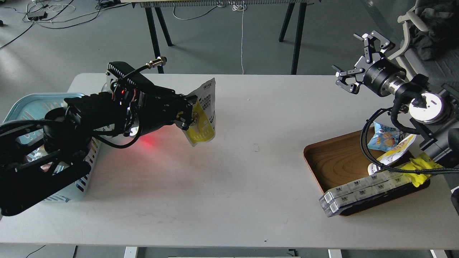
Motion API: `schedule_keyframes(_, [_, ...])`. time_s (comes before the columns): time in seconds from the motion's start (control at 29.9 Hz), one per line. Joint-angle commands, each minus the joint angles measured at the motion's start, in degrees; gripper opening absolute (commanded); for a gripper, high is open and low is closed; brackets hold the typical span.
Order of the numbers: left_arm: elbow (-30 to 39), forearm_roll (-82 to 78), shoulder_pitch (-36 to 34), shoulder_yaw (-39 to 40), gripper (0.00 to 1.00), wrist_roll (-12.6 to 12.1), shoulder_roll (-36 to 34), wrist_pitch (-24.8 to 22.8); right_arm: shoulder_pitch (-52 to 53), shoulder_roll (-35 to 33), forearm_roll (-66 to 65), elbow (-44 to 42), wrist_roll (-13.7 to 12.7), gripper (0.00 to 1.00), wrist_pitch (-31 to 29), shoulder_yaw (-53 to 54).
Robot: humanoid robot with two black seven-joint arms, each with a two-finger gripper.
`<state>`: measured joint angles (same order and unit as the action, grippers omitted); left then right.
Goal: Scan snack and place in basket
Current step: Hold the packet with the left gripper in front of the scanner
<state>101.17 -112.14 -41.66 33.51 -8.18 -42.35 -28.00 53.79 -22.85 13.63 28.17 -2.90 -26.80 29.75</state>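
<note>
My left gripper [186, 116] is shut on the snack [203, 114], a flat pouch with a white top and a yellow lower half. It holds the pouch tilted above the table, right of the basket. The light blue basket [21, 104] stands at the table's left edge, mostly hidden behind my left arm. A red glow falls on the table [150, 141] under the arm. The scanner is hidden behind the arm. My right gripper [353, 59] is open and empty, raised high at the far right above the table's back edge.
A brown wooden tray [337, 161] at the right holds a small blue bag [383, 138], a yellow pack [419, 168] and a long strip of white boxes [362, 191]. Black cables hang from my right arm over the tray.
</note>
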Motion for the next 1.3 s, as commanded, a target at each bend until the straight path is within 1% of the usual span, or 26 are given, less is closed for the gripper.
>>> schedule_keyframes(0.0, [0.0, 0.2, -0.5, 0.2, 0.0, 2.1, -2.0, 0.0, 0.1, 0.0, 0.0, 0.0, 0.0, 0.97, 0.0, -0.7])
schedule_keyframes(0.1, [0.0, 1.0, -0.6, 0.3, 0.0, 2.7, -3.3, 0.0, 0.1, 0.0, 0.0, 0.0, 0.0, 0.97, 0.0, -0.7])
schedule_keyframes(0.3, [0.0, 4.5, -2.0, 0.9, 0.0, 2.8, -6.1, 0.0, 0.1, 0.1, 0.0, 0.0, 0.0, 0.97, 0.0, -0.8])
schedule_keyframes(0.43, [0.0, 5.6, -3.2, 0.9, 0.0, 3.7, -6.7, 0.0, 0.1, 0.1, 0.0, 0.0, 0.0, 0.97, 0.0, -0.9])
schedule_keyframes(0.6, [0.0, 6.9, -4.6, 1.0, 0.0, 3.7, -8.4, 0.0, 0.1, 0.1, 0.0, 0.0, 0.0, 0.97, 0.0, -1.0])
schedule_keyframes(1.04, [0.0, 6.9, -5.4, 0.9, 0.0, 2.4, -11.4, 0.0, 0.1, 0.1, 0.0, 0.0, 0.0, 0.97, 0.0, -1.0])
schedule_keyframes(1.27, [-0.1, 6.9, -5.2, 0.1, 0.0, 1.5, -11.8, 0.0, 0.1, 0.2, -0.1, 0.0, 0.0, 0.97, 0.0, -1.0])
